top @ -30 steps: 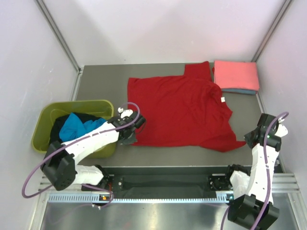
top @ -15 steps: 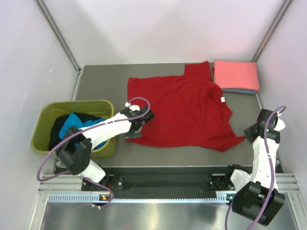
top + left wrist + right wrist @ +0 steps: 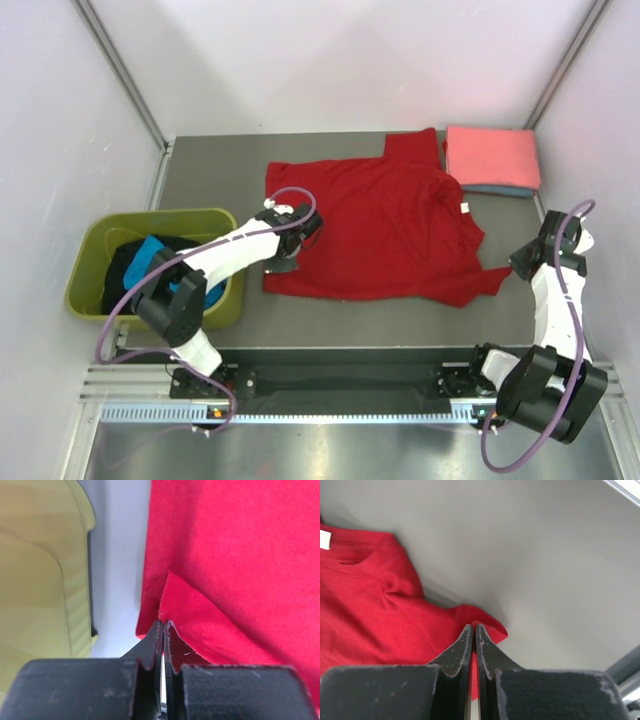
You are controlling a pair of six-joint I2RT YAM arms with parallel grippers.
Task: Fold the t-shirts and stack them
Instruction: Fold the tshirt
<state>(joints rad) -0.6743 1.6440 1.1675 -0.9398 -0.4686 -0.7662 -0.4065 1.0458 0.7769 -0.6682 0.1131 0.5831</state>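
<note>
A bright red t-shirt (image 3: pixel 385 225) lies spread across the table's middle. My left gripper (image 3: pixel 288 258) is shut on its near-left hem corner, beside the tub. In the left wrist view the gripper (image 3: pixel 164 625) pinches a raised flap of red t-shirt (image 3: pixel 235 555). My right gripper (image 3: pixel 516 266) is shut on the near-right corner; the right wrist view shows the gripper (image 3: pixel 473 629) with the red t-shirt (image 3: pixel 365 605) caught between the tips. A folded salmon-pink t-shirt (image 3: pixel 492 155) lies on a blue t-shirt (image 3: pixel 500 190) at the back right.
An olive-green tub (image 3: pixel 95 245) at the left holds a turquoise t-shirt (image 3: pixel 160 262) and a black t-shirt (image 3: pixel 122 268). Its wall (image 3: pixel 40 580) is close to my left gripper. White walls close in the table on three sides.
Both grippers have moved away from the near edge, each carrying its hem corner of the red t-shirt. The near hem now sits farther back and the left corner is doubled over.
</note>
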